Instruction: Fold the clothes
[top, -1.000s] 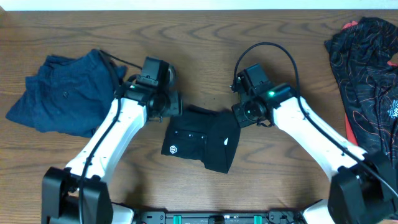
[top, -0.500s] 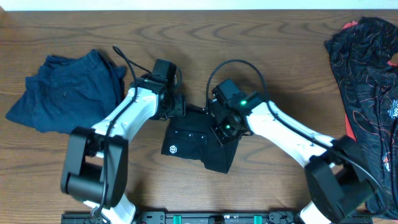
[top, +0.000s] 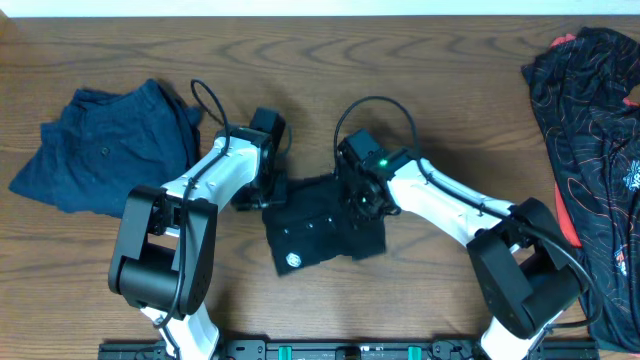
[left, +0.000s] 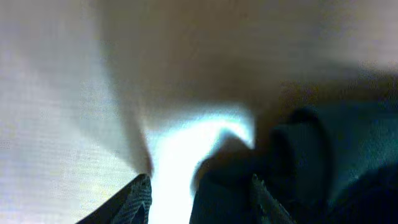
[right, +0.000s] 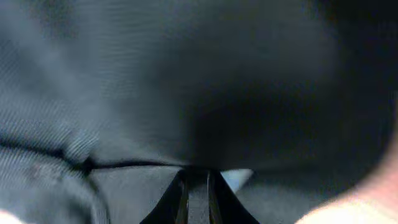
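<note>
Far left of the overhead view, a crumpled dark blue garment with a small button (top: 105, 150) lies on the brown wooden counter (top: 430, 80), apart from the work. Next comes the left tool (left: 200, 196), low at the left edge of the plain black short-sleeved shirt (top: 318, 222). Its fingers stand apart, with a roll of dark cloth lying partly between them but not pinched.

The shirt sits in the middle of the frame as a compact, slightly skewed rectangle, with its small white hexagon logo (top: 292, 260) at the lower left corner.

On its upper right part the right tool (right: 197, 186) presses into the cloth. Its fingers are almost together, and I cannot tell whether they hold a pinch of fabric.

Far right, a black garment with thin red lines (top: 590, 130) hangs over the counter's edge, well clear.

The risk I see is in the letting go. If either tool lifts with soft cloth caught on a finger, the top layer could come up with it and undo the fold. If the left tool closes on that roll and pulls, the packet could skew further.
</note>
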